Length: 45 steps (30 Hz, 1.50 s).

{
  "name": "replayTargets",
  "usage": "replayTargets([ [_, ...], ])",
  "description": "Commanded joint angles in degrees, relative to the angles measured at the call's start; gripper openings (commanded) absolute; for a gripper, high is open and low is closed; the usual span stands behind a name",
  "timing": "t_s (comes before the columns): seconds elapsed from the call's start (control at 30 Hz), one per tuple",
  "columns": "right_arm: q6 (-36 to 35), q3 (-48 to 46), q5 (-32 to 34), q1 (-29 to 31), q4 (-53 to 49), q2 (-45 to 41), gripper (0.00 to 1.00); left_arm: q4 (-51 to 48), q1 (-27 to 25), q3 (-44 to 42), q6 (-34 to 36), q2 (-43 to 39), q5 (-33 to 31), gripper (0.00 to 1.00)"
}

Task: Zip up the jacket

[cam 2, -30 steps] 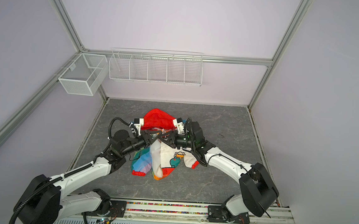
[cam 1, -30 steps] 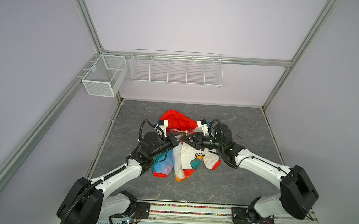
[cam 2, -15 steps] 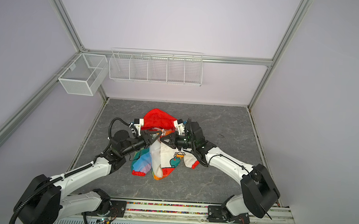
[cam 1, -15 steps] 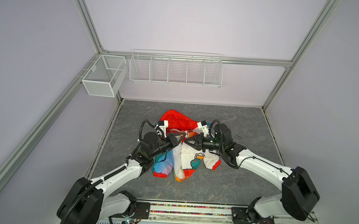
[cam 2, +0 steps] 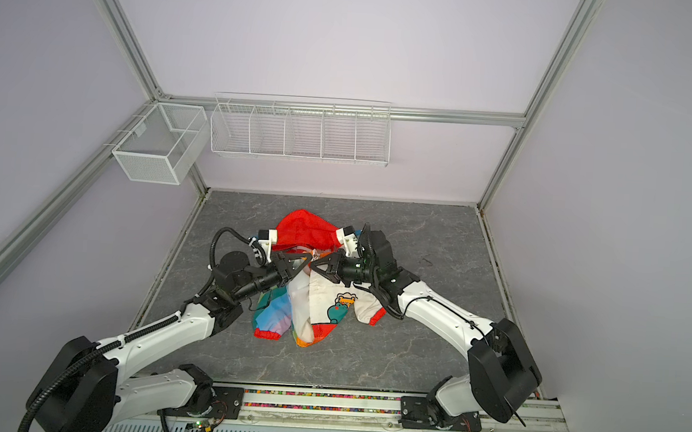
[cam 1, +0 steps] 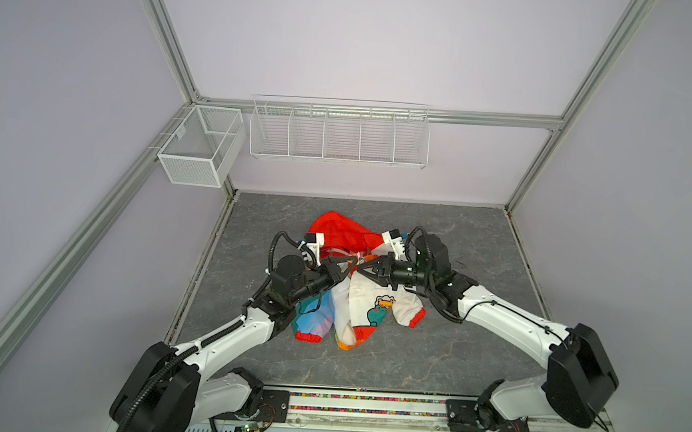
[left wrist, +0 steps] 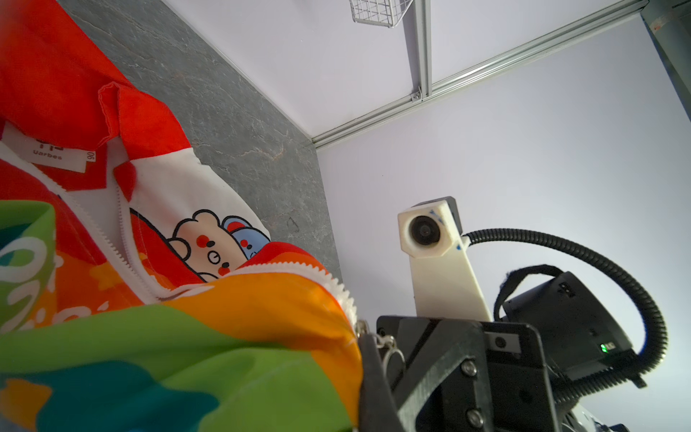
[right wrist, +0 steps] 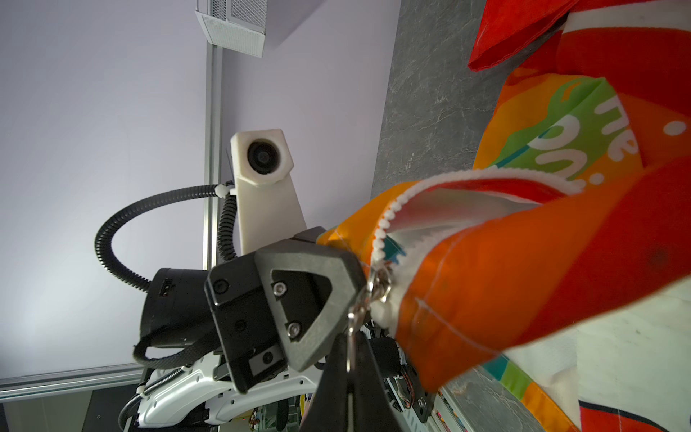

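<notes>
Well, nearest me the jacket (cam 1: 371, 306) droops onto the grey tabletop (cam 1: 451, 358), with its red cuffs and cartoon lining showing. Just above, my two tools meet tip to tip. The left tool (cam 1: 349, 262) is clenched on the orange fabric at the zipper's end, and the right tool (right wrist: 348, 370) is pinched tight on the metal zipper pull (right wrist: 350, 329). Beyond them the white teeth gape apart. The red hood (cam 1: 339, 233) lies behind, and a wire rack (cam 1: 337, 141) hangs on the far wall.
</notes>
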Motion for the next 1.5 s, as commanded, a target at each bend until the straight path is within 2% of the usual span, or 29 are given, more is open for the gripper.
replayTargets([
  [0.0, 2.2, 1.2, 0.6, -0.8, 0.5, -1.5, 0.07, -1.6, 0.3, -0.7, 2.4, -0.3, -0.4, 0.00],
  [0.73, 7.7, 3.2, 0.6, -5.3, 7.1, 5.0, 0.07, -2.0, 0.0, 0.0, 2.5, 2.1, 5.1, 0.00],
  [0.9, 7.5, 3.9, 0.3, -6.0, 7.1, 5.6, 0.07, -1.7, -0.1, 0.1, 2.6, 2.6, 6.5, 0.00],
  [1.13, 7.3, 3.6, -0.8, -6.1, 7.5, 5.8, 0.07, -0.6, -0.1, -0.5, 2.1, 2.5, 5.3, 0.00],
  [1.3, 3.9, 4.2, -2.1, -6.4, 3.8, 5.2, 0.07, 0.3, -0.1, -1.5, 1.7, 2.1, 4.2, 0.00],
  [1.33, 2.7, 4.4, -2.1, -6.6, 2.1, 4.9, 0.09, 0.5, -0.1, -1.6, 1.6, 2.0, 4.2, 0.00],
  [1.47, -2.1, 4.6, -1.1, -7.5, -4.3, 3.1, 0.31, 1.5, 0.0, -2.2, 0.8, 1.8, 4.3, 0.00],
])
